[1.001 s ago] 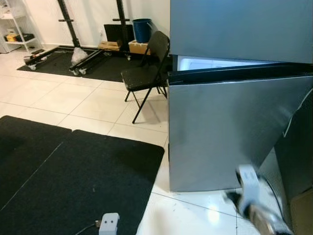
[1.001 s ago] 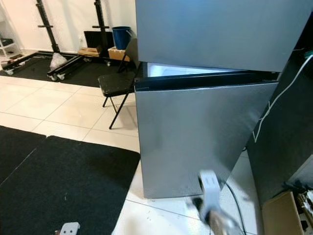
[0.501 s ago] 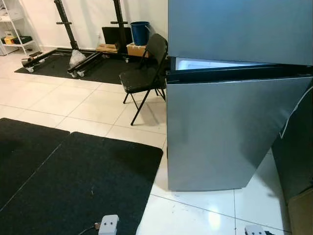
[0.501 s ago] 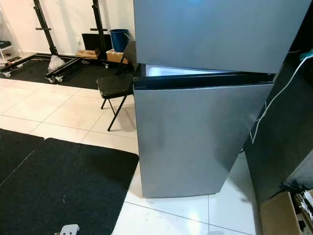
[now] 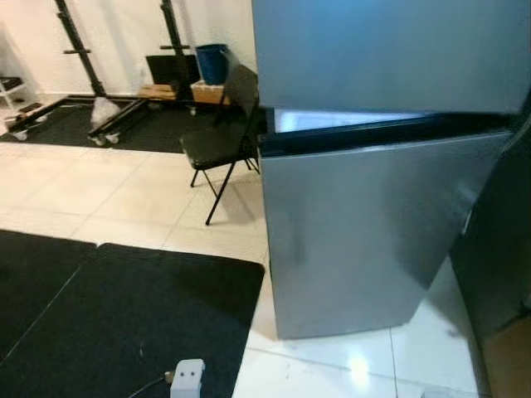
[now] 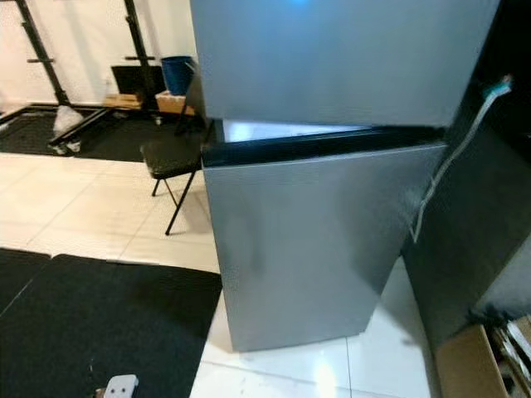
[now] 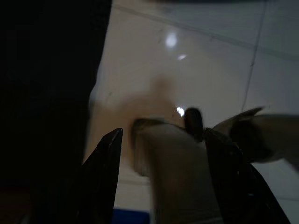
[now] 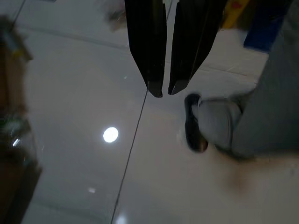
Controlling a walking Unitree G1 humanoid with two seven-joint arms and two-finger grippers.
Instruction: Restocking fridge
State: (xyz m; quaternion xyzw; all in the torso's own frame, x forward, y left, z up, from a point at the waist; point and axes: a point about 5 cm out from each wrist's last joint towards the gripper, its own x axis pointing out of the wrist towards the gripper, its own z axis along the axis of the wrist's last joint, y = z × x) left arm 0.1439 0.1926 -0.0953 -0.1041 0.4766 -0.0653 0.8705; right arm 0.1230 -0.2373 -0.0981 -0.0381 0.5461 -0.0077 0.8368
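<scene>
The silver fridge stands right in front of me. Its upper door is closed; the lower door is slightly ajar, with a strip of lit interior along its top edge. My left gripper hangs low over the white tile floor, open, and a pale leg with a dark foot shows beyond its fingers. My right gripper also hangs over the tiles, shut with nothing in it, beside a grey leg and a black foot.
A black folding chair stands left of the fridge. Black floor mats cover the tiles at the lower left. Behind are black rack frames and a blue bucket. A dark cabinet, a white cable and a cardboard box are on the right.
My right arm, raised near the fridge's lower door a second ago, has dropped out of the head views. The camera has shifted, so the fridge now sits further left.
</scene>
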